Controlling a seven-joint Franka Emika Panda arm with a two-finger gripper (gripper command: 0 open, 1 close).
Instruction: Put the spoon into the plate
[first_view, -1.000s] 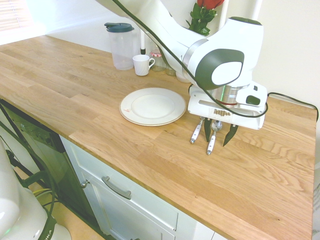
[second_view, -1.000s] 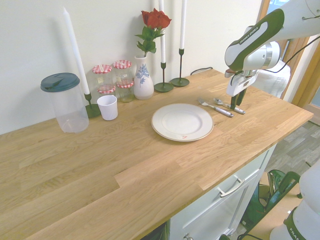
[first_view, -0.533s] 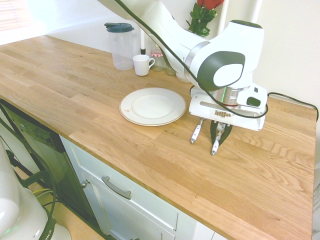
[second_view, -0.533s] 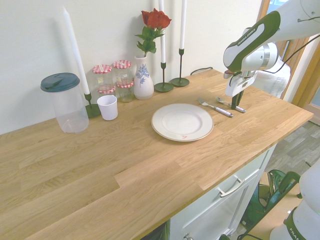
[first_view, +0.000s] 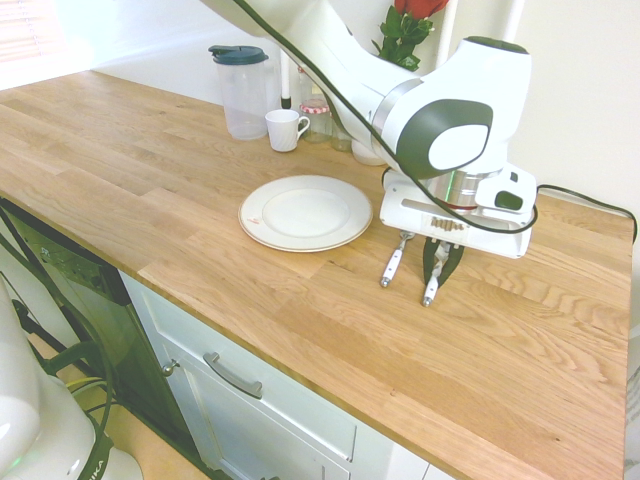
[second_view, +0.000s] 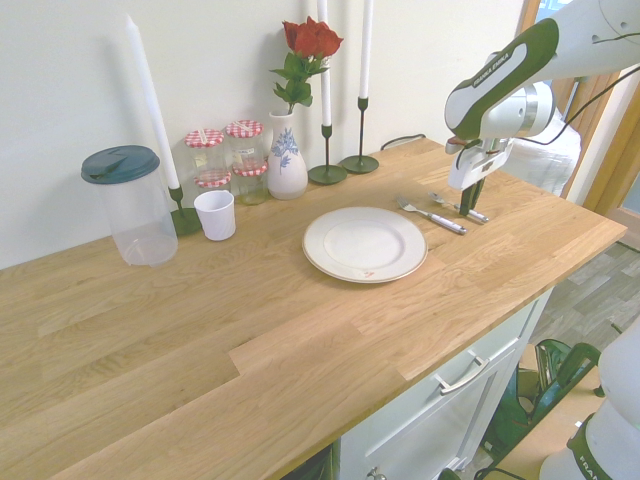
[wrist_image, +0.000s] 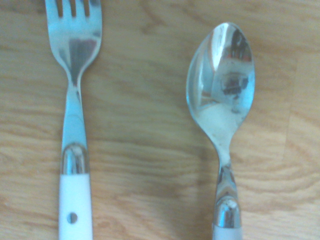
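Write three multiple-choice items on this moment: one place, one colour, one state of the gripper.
1. Where is the fork?
A) On the plate
B) Beside the spoon
C) In the mug

2. What colour is the tall container's lid?
A) Dark teal
B) Red
C) Yellow

3. How is the gripper?
A) Wide open above the plate
B) Open above the mug
C) Closed on the spoon

1 B: the fork lies next to the spoon on the wood.
2 A: the lid shows dark blue-green.
3 C: the gripper's fingers meet around the spoon's neck.
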